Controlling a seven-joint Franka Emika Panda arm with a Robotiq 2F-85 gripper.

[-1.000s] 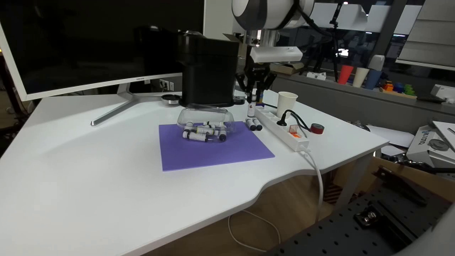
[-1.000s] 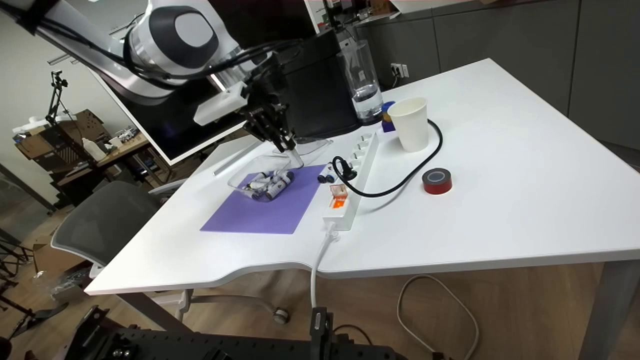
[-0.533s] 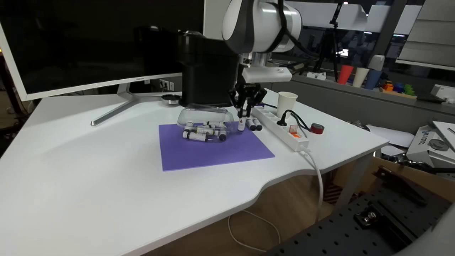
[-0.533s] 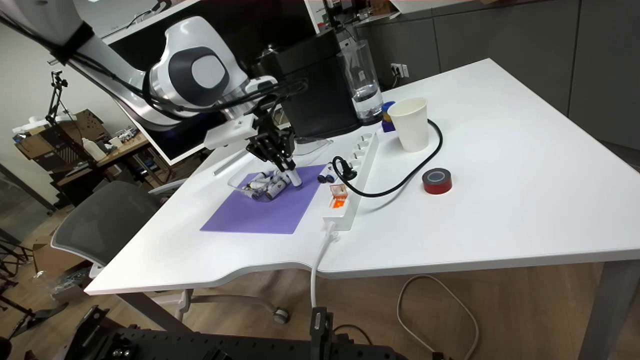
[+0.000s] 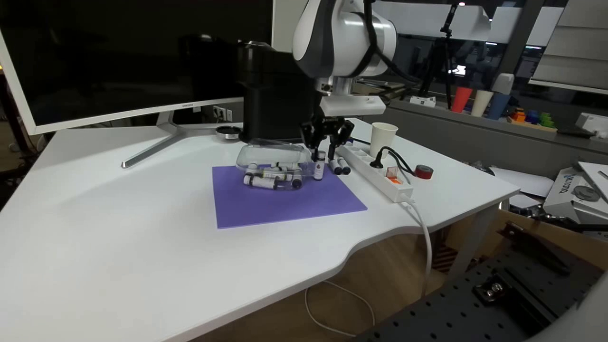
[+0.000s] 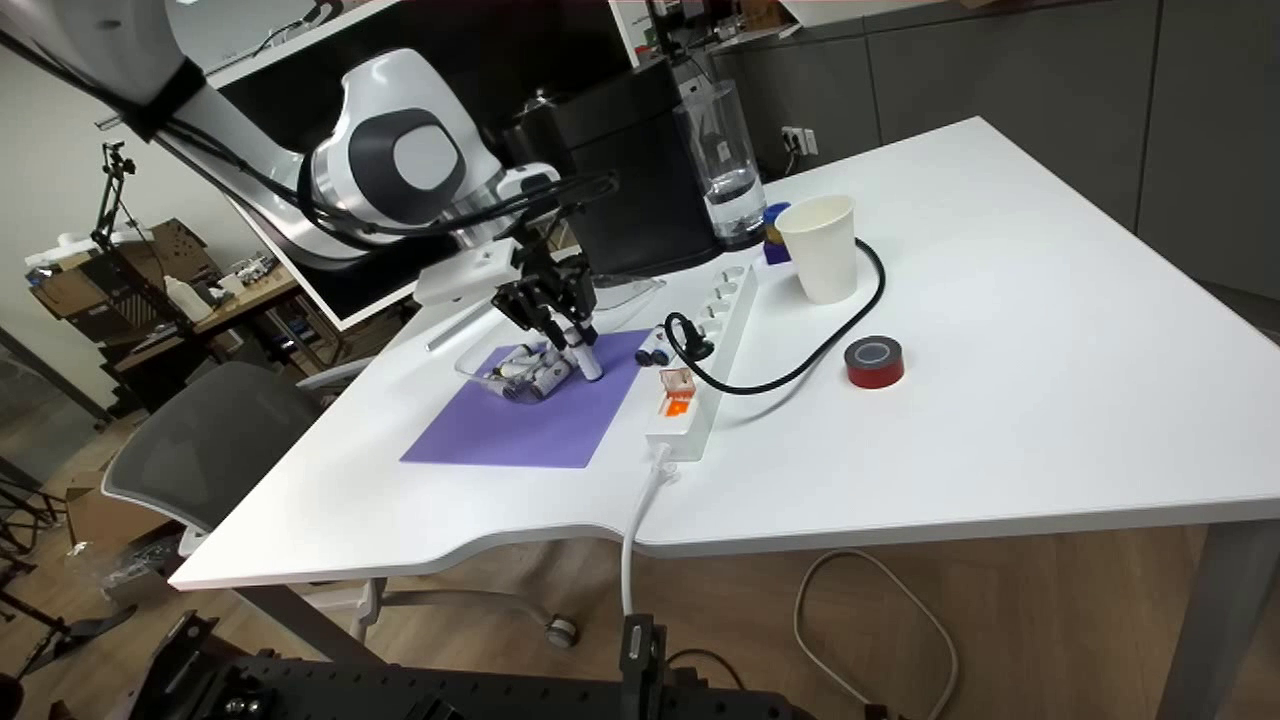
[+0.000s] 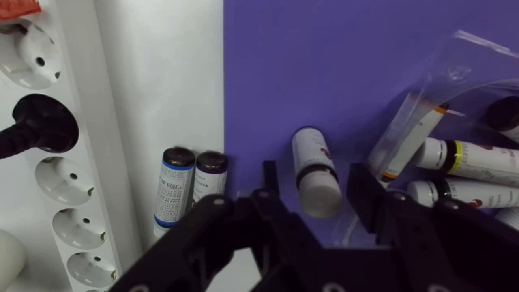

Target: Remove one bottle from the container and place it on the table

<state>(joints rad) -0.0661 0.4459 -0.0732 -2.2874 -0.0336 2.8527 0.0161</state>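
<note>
A small white-capped bottle (image 5: 319, 166) stands upright on the purple mat (image 5: 285, 211), close beside the clear plastic container (image 5: 270, 154). It also shows in an exterior view (image 6: 585, 358) and the wrist view (image 7: 312, 152). My gripper (image 7: 315, 178) is open, with one finger on each side of the bottle's cap and a gap at both sides. One finger is close to the container's wall (image 7: 478, 52). Several bottles (image 5: 263, 182) lie in the container. Two more bottles (image 7: 174, 188) lie side by side on the white table (image 5: 142, 237), off the mat.
A white power strip (image 5: 368, 171) with a black plug (image 6: 692, 340) runs beside the two lying bottles. A paper cup (image 6: 822, 250) and a tape roll (image 6: 874, 362) are beyond it. A black box (image 5: 280, 95) and a monitor (image 5: 133, 57) stand behind. A water jug (image 6: 735, 200) is near the box.
My gripper has moved down and towards the container with the bottle in it. The bottle now stands on the mat, and the fingers have opened and let go of it.
</note>
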